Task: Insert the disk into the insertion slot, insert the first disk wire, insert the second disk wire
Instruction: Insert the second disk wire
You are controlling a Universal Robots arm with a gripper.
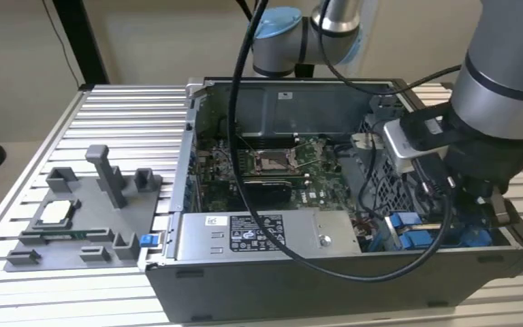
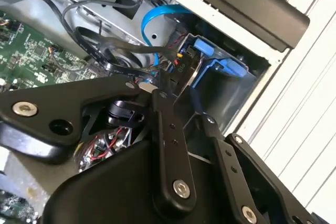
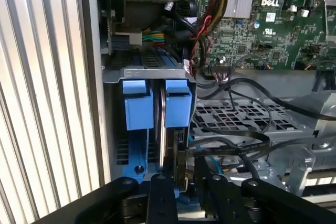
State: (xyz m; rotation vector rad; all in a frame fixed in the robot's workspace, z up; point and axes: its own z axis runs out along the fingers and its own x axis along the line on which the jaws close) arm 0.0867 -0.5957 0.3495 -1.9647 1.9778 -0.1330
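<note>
My pincer [image 3: 176, 184] is clenched on the edge of the disk [image 3: 169, 145], which stands just ahead, partly down the insertion slot [image 3: 149, 74]; I judge seating needs a straight push.

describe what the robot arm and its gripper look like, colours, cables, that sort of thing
The arm is a thick silver-grey tube with a dark band, and a joint with a light blue cap shows behind it. A thick black cable loops down from it. The gripper in both wrist views is matte black, built of flat linkage bars joined by round silver pivot pins.
</note>
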